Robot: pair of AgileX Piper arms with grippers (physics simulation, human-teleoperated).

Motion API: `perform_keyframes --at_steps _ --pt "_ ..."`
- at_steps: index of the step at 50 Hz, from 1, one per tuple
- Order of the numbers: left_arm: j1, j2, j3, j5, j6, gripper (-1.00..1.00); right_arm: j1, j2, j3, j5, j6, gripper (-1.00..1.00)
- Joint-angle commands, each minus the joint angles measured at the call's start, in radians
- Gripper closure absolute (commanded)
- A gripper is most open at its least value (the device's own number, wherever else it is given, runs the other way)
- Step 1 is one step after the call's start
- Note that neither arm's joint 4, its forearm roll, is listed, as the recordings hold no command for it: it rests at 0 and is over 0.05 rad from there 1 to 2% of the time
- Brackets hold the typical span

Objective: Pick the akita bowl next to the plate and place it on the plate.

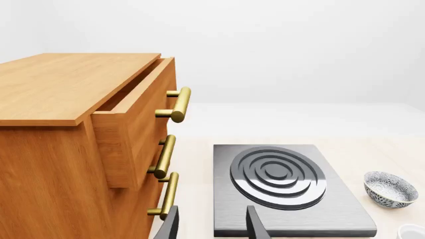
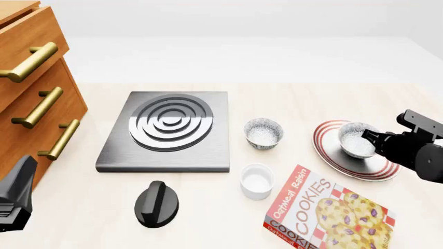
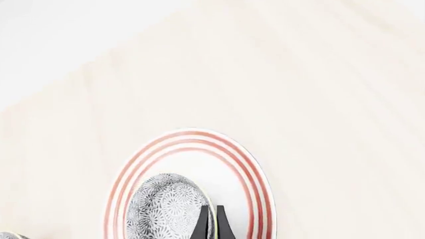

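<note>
Now the akita bowl (image 2: pixel 356 140) is sitting over the plate (image 2: pixel 332 155), toward its right half in the front view, with the right gripper (image 2: pixel 374 139) reaching in from the right and its jaws clamping the bowl's rim. From the right wrist view, the two dark fingers (image 3: pixel 203 224) are lying close together with the bowl's thin rim pinched between them, the speckled outside of the bowl (image 3: pixel 166 209) showing against the plate's red stripes (image 3: pixel 256 174). Whether the bowl is resting on the plate or hanging just above it cannot be told.

A second speckled bowl (image 2: pixel 264 133) is standing on the worktop (image 2: pixel 291 98) between the stove burner (image 2: pixel 168 128) and the plate, well apart from the held one. A plain white cup (image 2: pixel 257 181) is sitting just in front of it, beside a cookie box (image 2: pixel 325 212). A black knob (image 2: pixel 156 204) is lying in front of the burner.

The left gripper (image 1: pixel 211 224) is hovering near the wooden drawer cabinet (image 1: pixel 66 149), its jaws standing apart and holding nothing.
</note>
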Motion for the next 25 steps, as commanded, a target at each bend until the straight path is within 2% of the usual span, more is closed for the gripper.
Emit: perform_keyframes --at_steps 1,2,25 --pt "0.0 0.0 0.0 0.0 0.0 -1.0 -0.003 -0.001 -0.008 0.005 0.002 1.0" --pt "0.0 0.0 0.0 0.0 0.0 -1.0 -0.002 -0.002 -0.008 0.006 0.003 -1.0" --pt "0.0 0.0 0.0 0.0 0.0 -1.0 -0.001 -0.043 -0.006 0.034 0.017 -1.0"
